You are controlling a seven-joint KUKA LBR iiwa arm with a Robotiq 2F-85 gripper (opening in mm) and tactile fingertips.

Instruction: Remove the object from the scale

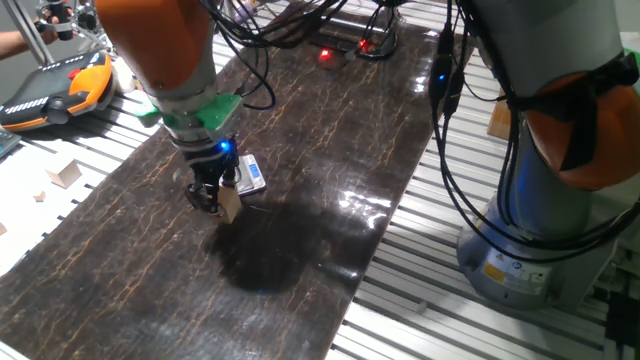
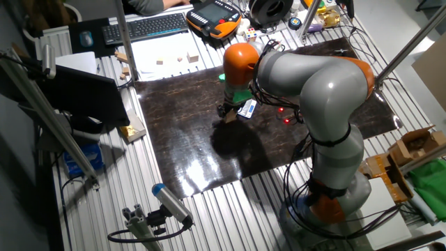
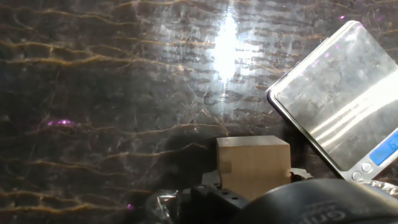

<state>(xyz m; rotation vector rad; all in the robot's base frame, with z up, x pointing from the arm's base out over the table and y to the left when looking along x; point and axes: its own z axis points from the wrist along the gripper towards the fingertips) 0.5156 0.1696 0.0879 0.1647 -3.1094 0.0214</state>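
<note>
Hand view: gripper (image 3: 252,186) is clamping the small light-tan wooden cube (image 3: 253,163), sitting clear of the flat silver pocket scale (image 3: 339,99) at 2 o'clock.

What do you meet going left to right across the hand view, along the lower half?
Dark marbled mat → gripper → wooden cube, off the platform → scale, its silver platform bare and its blue display at the right edge.

Tan cube (image 3: 253,167) at bottom centre, held against the dark hand (image 3: 249,199). Scale (image 3: 339,99) upper right, tilted in frame, platform bare, blue display at lower right. Cube off the scale, over dark marbled desk (image 3: 112,93); glare above.
</note>
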